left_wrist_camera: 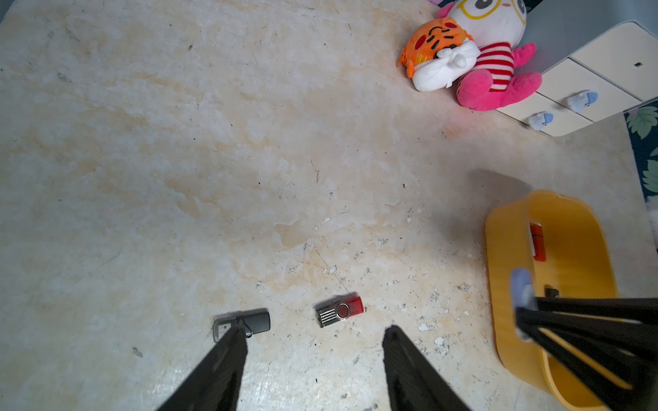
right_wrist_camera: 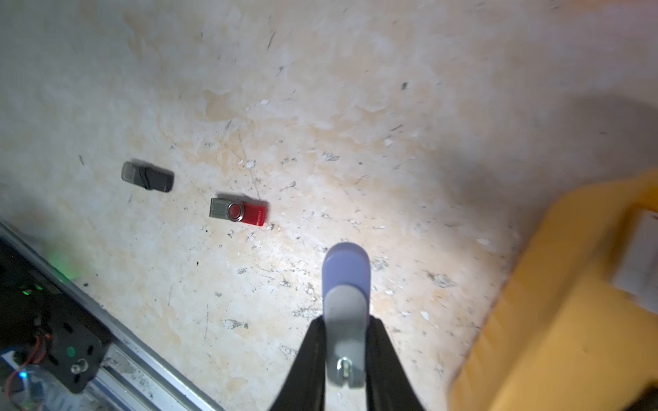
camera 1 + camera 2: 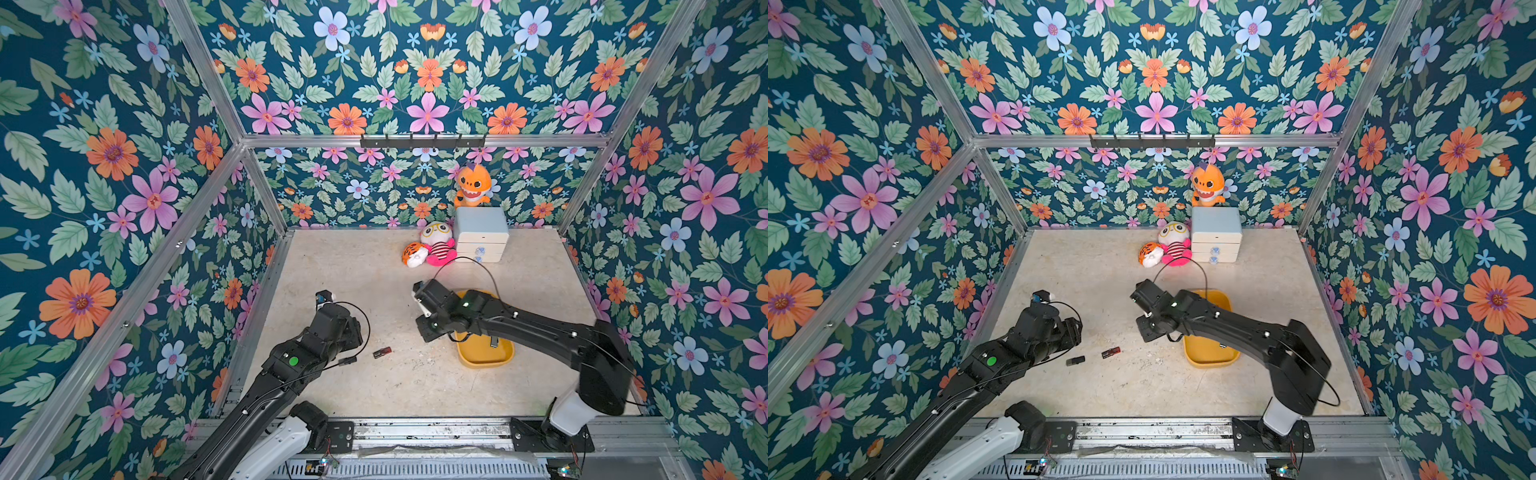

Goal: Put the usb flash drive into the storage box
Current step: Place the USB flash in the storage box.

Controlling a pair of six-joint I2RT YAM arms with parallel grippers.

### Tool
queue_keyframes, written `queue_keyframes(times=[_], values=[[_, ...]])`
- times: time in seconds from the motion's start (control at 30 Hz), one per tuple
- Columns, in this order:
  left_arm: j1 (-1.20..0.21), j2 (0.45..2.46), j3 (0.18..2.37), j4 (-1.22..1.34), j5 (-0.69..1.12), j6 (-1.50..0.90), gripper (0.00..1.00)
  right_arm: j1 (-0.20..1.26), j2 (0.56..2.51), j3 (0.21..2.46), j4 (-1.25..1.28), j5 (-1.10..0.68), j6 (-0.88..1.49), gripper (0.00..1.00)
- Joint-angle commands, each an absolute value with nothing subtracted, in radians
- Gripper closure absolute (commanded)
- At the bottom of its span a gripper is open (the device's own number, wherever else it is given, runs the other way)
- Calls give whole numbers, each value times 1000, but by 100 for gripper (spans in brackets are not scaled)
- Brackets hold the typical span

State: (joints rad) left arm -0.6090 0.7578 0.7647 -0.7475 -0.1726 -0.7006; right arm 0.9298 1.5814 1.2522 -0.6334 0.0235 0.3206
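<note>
right fingers (image 2: 306,363) clamp blue flash drive (image 2: 345,270) | storage box (image 2: 527,331) blurred, cropped

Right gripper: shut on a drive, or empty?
Shut, holding one: the right wrist view shows the right gripper clamped on a blue-and-grey flash drive.

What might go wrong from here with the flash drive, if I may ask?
The right gripper pinches the blue flash drive by one end only, so it might pivot or slip. The drive hangs over bare table, beside the storage box; an early release would miss.
</note>
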Motion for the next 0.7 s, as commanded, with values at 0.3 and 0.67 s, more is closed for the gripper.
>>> queue_keyframes(times=[0.3, 0.67], values=[[-609, 793, 764, -721, -154, -680, 34, 612, 1244, 906, -722, -22, 470, 99], [-609, 792, 762, -720, -151, -680, 33, 594, 1450, 873, -685, 43, 491, 97]])
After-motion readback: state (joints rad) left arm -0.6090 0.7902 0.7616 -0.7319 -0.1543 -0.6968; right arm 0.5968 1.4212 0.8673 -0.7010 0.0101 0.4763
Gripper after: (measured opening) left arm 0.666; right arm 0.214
